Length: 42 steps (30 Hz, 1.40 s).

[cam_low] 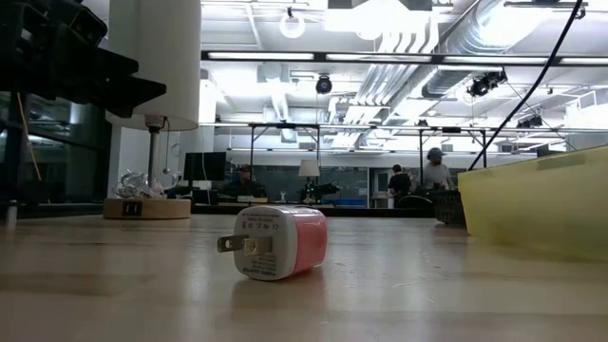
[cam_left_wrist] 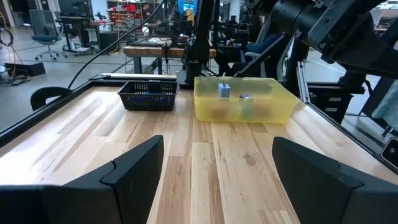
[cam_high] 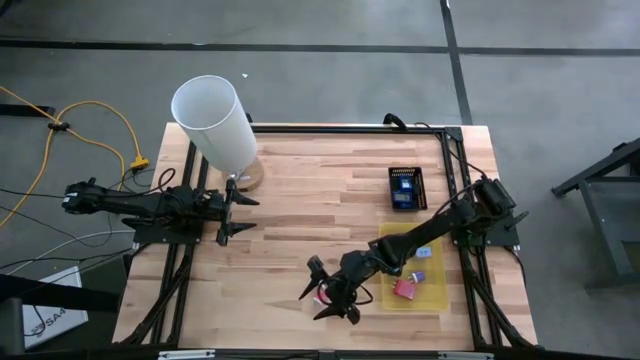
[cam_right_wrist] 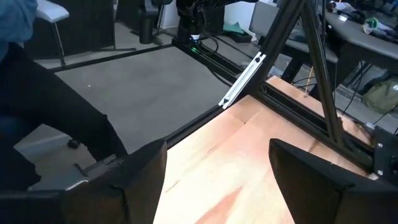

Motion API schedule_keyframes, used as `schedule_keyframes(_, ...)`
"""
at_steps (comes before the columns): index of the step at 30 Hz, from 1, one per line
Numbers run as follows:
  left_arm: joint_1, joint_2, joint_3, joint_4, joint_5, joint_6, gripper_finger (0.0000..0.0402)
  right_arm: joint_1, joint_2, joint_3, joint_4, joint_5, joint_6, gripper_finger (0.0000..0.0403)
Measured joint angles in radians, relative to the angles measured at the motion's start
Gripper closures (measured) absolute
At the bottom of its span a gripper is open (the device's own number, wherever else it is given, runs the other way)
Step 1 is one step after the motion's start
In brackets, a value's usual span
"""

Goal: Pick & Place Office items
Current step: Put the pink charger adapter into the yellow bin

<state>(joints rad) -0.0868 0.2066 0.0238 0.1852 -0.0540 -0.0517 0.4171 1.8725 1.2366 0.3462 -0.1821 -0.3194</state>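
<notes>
Two arms over the light wooden slatted table (cam_high: 300,200) in the high view: left end effector (cam_high: 232,213) sits near the table's left edge, fingers spread, nothing between them, just beside the round wooden base of the tall white cylinder (cam_high: 215,125). Right end effector (cam_high: 328,292) hangs near the front edge, fingers apart, with the small pink-and-white wall charger plug (cam_high: 322,296) right under or between them; contact not resolvable from above. Yellow translucent rectangular tray (cam_high: 412,268) lies just right of that, holding a red block (cam_high: 406,288), a small purple piece (cam_high: 418,273) and a white piece (cam_high: 424,251). Black mesh basket (cam_high: 407,187) with a blue item inside sits farther back, near the right rail. Low view: charger plug (cam_low: 276,243) lies on its side on the table, prongs pointing left, no finger on it; tray wall (cam_low: 537,204) at right, cylinder (cam_low: 152,59) on its base at left, people well behind in the room. Left wrist view: own fingers (cam_left_wrist: 127,174) wide apart, empty; tray (cam_left_wrist: 244,109) and basket (cam_left_wrist: 148,96) ahead, side by side. Right wrist view: fingers (cam_right_wrist: 140,174) apart, nothing held, table edge and grey floor beyond; a person's blue sleeve at the corner.
</notes>
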Motion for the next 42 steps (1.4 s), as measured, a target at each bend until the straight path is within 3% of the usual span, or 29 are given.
schedule_keyframes(5,0.0,0.0,0.0,0.0,0.0,0.0,0.0109,-0.001,0.026,0.045,0.006,0.009,0.009,0.0133)
schedule_keyframes(14,0.0,0.0,0.0,0.006,0.0,0.0,0.0109,-0.003,0.178,0.275,-0.153,-0.108,0.008,0.0133)
schedule_keyframes(31,0.0,0.0,0.0,0.007,0.0,0.0,0.0109,-0.008,0.18,0.284,-0.522,-0.028,-0.079,0.0133)
schedule_keyframes(42,0.0,0.0,0.0,0.01,0.0,0.0,0.0109,-0.018,0.252,0.283,-0.558,-0.041,-0.079,0.0133)
